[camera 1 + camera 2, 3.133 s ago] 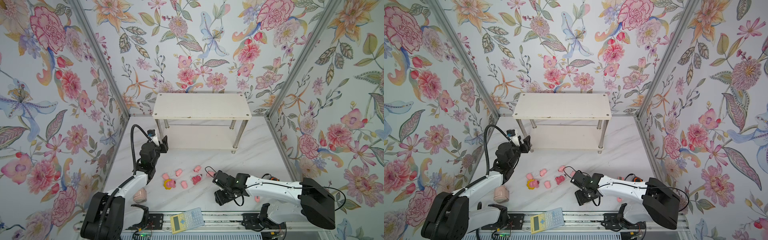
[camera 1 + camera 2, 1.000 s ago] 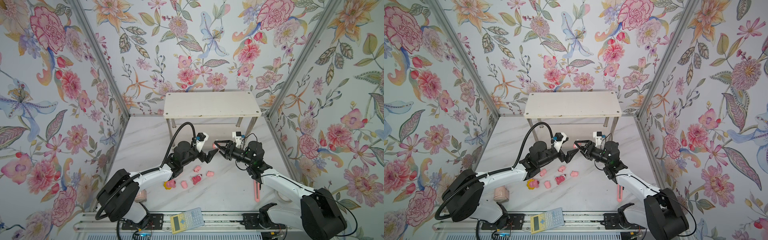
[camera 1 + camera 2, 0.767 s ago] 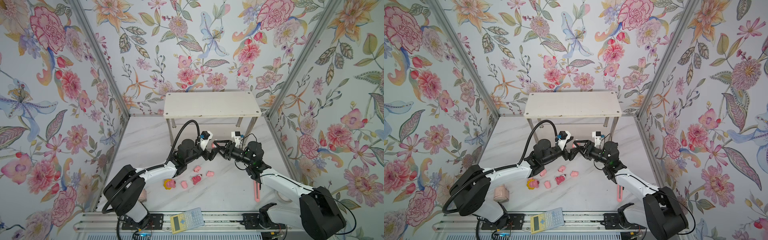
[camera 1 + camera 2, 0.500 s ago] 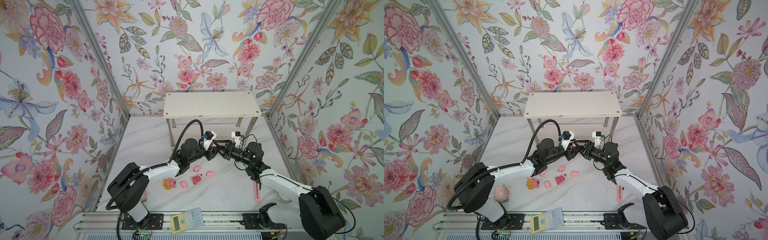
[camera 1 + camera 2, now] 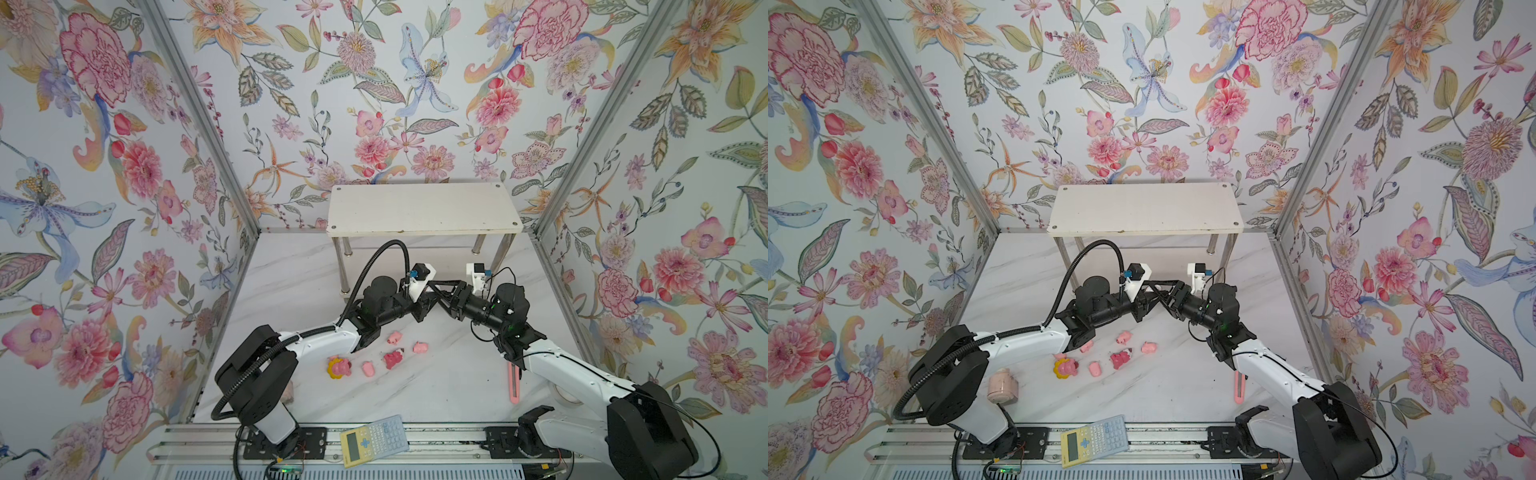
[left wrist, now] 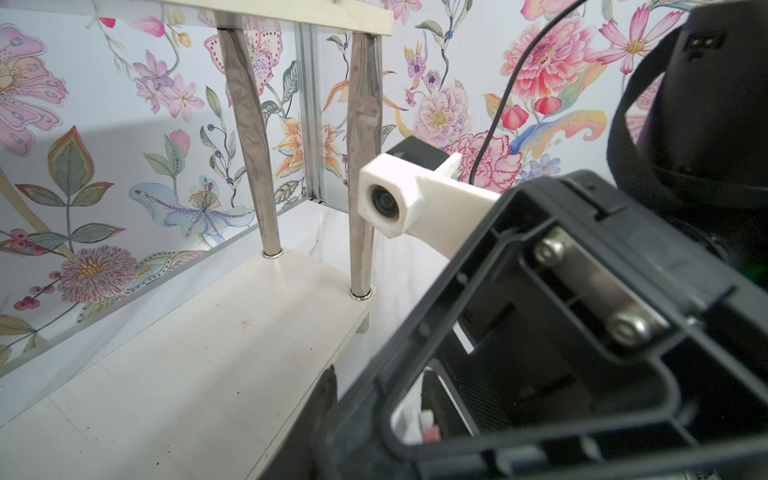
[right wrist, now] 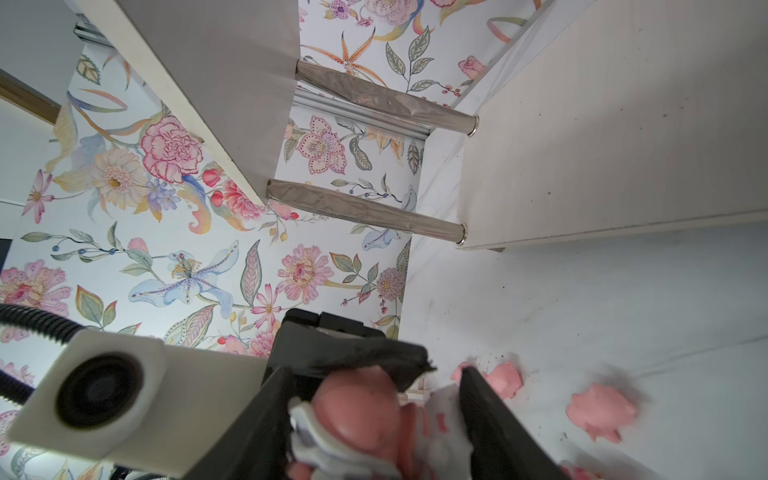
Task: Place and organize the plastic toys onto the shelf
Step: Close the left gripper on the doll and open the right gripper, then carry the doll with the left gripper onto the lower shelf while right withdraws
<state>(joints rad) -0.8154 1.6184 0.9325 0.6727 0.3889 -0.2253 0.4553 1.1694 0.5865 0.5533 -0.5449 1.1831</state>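
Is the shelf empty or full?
Empty: the shelf top is bare, its lower board too where seen; toys lie on the table.

surface: white marble table [image 5: 436, 390] | rear, by wall: shelf [image 5: 424, 210] standing on its legs | middle: pigs [image 5: 420, 347], bear [image 5: 392, 359], maned toy [image 5: 338, 368], loosely grouped | right: knife [image 5: 514, 382] | left: jar [image 5: 1001, 386] | front edge: calculator [image 5: 374, 440]

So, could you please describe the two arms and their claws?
Both arms: white links, black joints. Left arm carries a black corrugated hose, right arm a thin black wire. Left claw and right claw are black, each with a white camera mount.
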